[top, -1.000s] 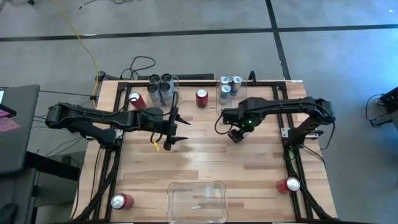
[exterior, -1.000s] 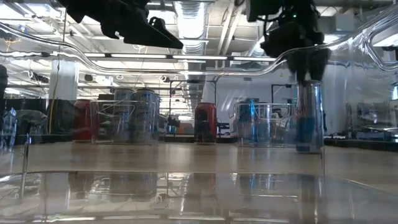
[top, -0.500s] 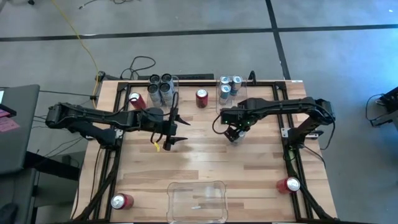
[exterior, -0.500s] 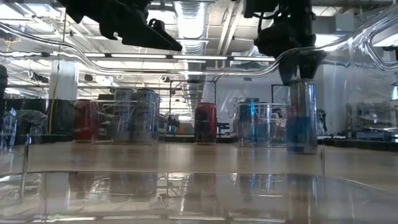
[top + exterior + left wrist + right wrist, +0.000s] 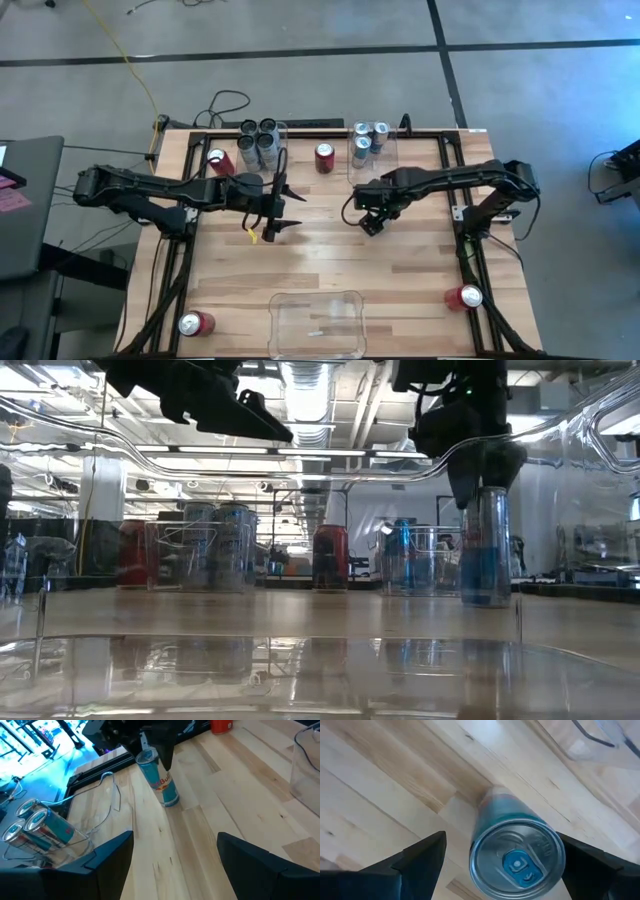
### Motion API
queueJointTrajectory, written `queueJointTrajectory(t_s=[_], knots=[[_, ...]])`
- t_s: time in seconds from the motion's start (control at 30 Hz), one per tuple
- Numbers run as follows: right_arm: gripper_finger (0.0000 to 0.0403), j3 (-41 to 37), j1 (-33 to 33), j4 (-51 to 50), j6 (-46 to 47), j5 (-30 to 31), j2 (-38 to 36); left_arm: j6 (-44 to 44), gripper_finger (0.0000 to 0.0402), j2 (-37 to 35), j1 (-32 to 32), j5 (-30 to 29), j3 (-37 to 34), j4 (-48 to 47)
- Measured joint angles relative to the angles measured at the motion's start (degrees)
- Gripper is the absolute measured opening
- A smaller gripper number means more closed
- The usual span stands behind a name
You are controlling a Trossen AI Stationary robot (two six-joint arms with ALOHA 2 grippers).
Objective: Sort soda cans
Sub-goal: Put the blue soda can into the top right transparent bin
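The right gripper (image 5: 515, 865) straddles the upright silver-and-blue metal can (image 5: 517, 855), fingers spread; closing off-centre could tip it over

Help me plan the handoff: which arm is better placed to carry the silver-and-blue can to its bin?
Right. The right gripper is directly over the silver-and-blue can, jaws straddling its top; the left gripper hangs farther off, jaws open and empty.
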Motion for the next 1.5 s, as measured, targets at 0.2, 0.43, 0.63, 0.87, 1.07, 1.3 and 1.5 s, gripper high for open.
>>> queueJointTrajectory(t_s=[0.2,0.43,0.63,0.87,1.07,1.3,1.5], knots=[[0.0326,0.0,-0.99,-1.27,-0.02,-0.24,0.0,0.0,0.0284,0.0,0.0,-0.11,0.02,0.03],[0.0227,0.12,-1.26,-1.53,-0.03,-0.51,-0.04,0.37,0.0284,0.0,0.0,-0.17,0.0,0.03],[0.0222,4.3,-1.28,-6.08,-0.02,-1.11,0.18,0.6,0.0284,0.0,0.0,-0.2,0.0,0.03],[0.0242,18.79,-1.36,-17.93,-0.23,3.81,0.09,0.85,0.0284,0.0,0.0,-0.22,0.0,0.03],[0.0232,30.63,-4.88,-22.69,-3.94,8.05,-0.05,0.74,0.0284,0.0,0.0,-0.24,0.0,0.32],[0.0231,34.06,-14.19,-22.2,-10.79,9.82,0.01,0.61,0.0284,0.0,0.0,-0.24,0.01,0.43],[0.0231,29.85,-22.64,-18.86,-15.72,11.36,0.01,0.8,0.0284,0.0,0.0,-0.24,0.01,0.43]])
